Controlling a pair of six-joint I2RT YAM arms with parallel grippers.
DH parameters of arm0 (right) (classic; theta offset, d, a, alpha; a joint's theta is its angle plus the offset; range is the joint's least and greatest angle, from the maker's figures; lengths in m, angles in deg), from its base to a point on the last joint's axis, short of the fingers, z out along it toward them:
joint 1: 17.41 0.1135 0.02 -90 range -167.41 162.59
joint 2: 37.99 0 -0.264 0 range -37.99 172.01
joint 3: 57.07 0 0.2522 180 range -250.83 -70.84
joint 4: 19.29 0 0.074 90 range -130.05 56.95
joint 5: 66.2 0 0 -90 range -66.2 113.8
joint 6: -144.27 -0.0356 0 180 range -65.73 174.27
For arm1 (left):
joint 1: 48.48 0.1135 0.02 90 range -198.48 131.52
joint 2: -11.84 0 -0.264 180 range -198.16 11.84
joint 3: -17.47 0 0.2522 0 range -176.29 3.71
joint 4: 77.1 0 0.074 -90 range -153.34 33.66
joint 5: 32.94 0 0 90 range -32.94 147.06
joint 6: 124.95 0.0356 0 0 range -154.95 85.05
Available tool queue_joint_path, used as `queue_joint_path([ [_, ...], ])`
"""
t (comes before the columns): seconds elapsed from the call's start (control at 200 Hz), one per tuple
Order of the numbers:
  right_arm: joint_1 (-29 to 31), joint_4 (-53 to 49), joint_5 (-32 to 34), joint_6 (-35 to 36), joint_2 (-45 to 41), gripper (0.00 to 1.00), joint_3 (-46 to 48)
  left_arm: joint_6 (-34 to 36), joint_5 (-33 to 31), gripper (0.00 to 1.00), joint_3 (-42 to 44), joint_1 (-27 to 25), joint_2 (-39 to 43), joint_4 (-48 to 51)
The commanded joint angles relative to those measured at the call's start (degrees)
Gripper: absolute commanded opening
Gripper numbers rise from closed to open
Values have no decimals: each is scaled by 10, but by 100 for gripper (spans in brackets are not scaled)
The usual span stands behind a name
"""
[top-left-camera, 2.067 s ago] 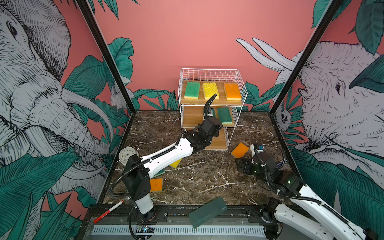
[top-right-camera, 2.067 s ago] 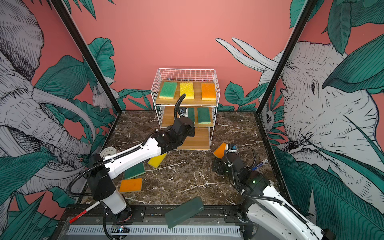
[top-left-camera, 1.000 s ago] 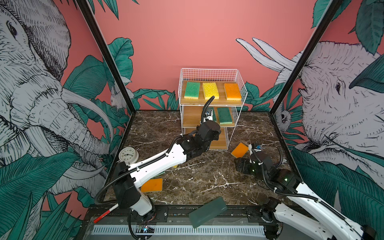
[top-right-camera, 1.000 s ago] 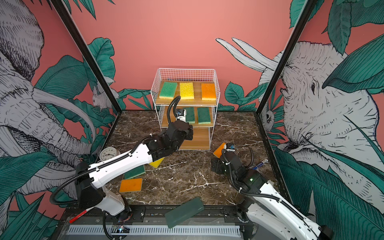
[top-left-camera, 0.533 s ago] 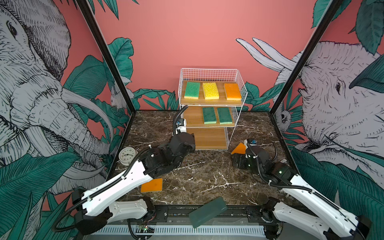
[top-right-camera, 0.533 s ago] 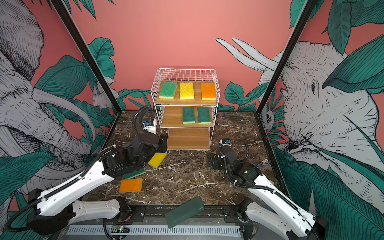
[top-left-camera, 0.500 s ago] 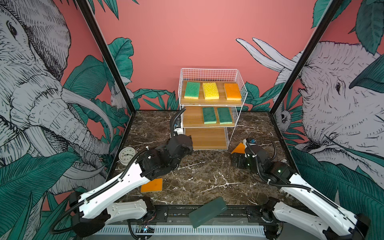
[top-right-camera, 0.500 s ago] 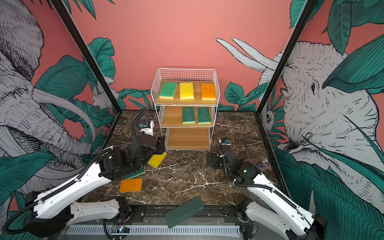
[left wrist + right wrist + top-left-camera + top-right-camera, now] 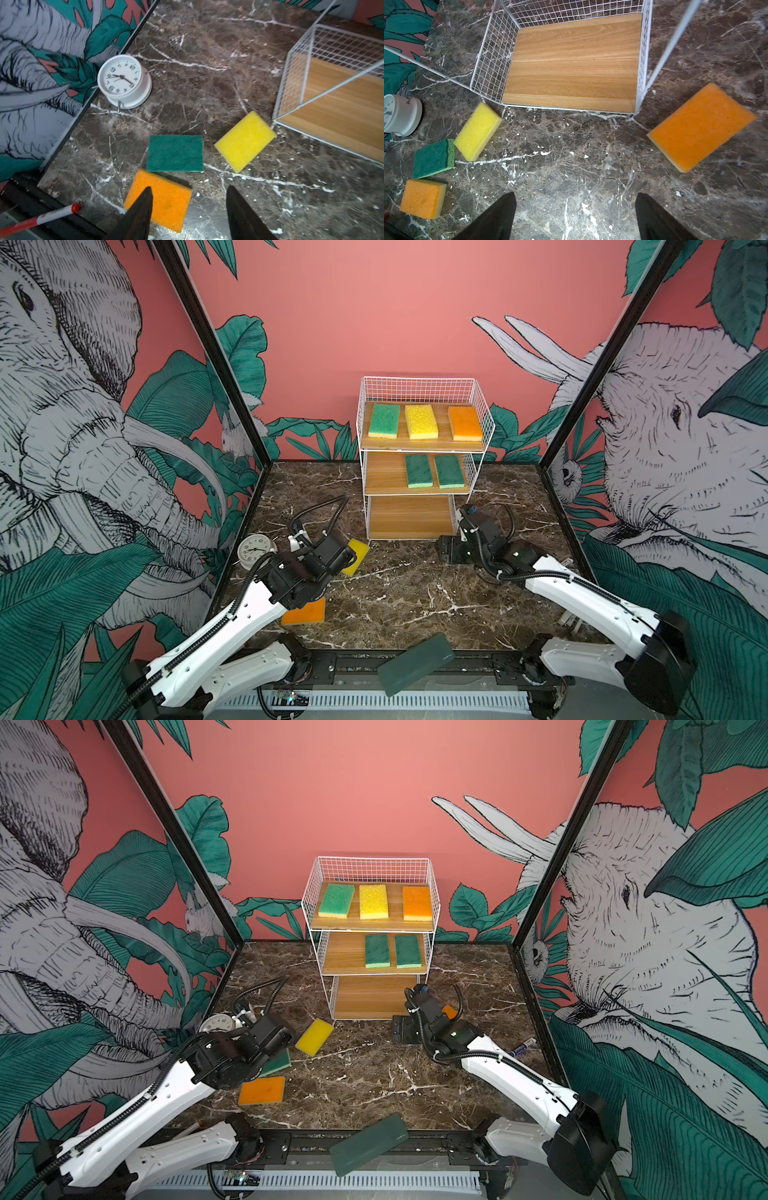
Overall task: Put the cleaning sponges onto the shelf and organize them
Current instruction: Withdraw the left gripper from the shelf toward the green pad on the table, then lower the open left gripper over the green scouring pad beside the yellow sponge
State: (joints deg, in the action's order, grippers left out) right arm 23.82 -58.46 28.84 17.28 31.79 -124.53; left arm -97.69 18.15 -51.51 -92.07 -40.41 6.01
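The shelf (image 9: 384, 472) holds green, yellow and orange cleaning sponges on its top board and two dark green ones (image 9: 419, 471) on the middle board; the bottom board (image 9: 573, 62) is bare. On the floor at left lie a yellow sponge (image 9: 245, 141), a green one (image 9: 175, 153) and an orange one (image 9: 160, 199). My left gripper (image 9: 188, 188) hangs open above the orange one's near corner, holding nothing. My right gripper (image 9: 575, 194) is open over bare floor before the shelf. Another orange sponge (image 9: 700, 126) lies beside the shelf's right front corner.
A white alarm clock (image 9: 124, 81) stands by the left wall. A red-capped marker (image 9: 41, 220) lies on the front rail. A dark green translucent slab (image 9: 415, 664) rests across the front edge. A pen (image 9: 523, 1046) lies near the right wall.
My left gripper opened, left a dark green sponge on the middle board and drew back to the floor sponges at left. My right gripper shifted left, off the right orange sponge.
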Motion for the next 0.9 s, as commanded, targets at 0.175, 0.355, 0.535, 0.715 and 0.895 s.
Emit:
queue_joint_path([
  [0.175,-4,32,-31,10,33,92,-19,32,130,63,130,163,-16,-104],
  [0.355,-6,36,-31,2,41,93,-14,77,163,54,164,214,-55,-195],
  [0.535,-7,28,-30,-6,49,92,-12,112,161,51,160,234,-107,-245],
  [0.715,-7,17,-24,-11,49,92,-12,128,179,47,162,245,-155,-298],
  [0.895,-8,3,-14,-9,42,92,-16,138,184,43,161,246,-171,-309],
])
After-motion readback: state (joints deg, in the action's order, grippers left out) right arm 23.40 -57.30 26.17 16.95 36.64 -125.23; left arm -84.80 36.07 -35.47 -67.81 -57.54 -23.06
